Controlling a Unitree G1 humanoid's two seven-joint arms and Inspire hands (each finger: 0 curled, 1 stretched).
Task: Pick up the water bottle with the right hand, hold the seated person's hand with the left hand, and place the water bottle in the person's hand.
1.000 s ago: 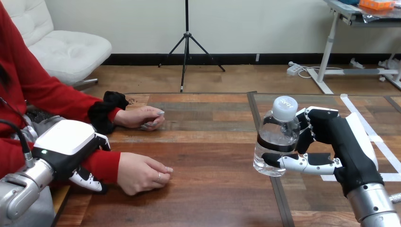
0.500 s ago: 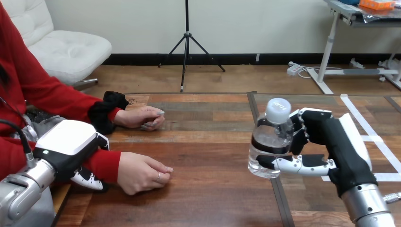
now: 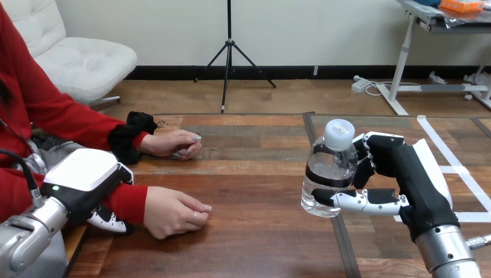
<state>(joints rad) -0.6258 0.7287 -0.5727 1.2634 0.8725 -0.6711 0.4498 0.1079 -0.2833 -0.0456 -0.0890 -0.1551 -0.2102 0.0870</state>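
On your left, the white-shelled left hand [image 3: 87, 174] has its fingers [image 3: 107, 220] curled round the person's wrist [image 3: 130, 202] on the plank-grained wooden worktop [image 3: 255, 174]. On your right, the right hand [image 3: 399, 171] grasps the clear plastic water bottle [image 3: 330, 174]. The bottle stands upright with a ribbed white cap and an unreadable dark label band, well apart from the person's hand [image 3: 173, 211].

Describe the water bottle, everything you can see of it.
The water bottle is clear plastic with a white screw cap and a dark band round its middle. It is nearly upright, cap tipped slightly to the right, and looks lifted above the wooden table at the view's right. The right robot hand grips it: thumb across its lower front, fingers curled behind. Nothing else touches it.
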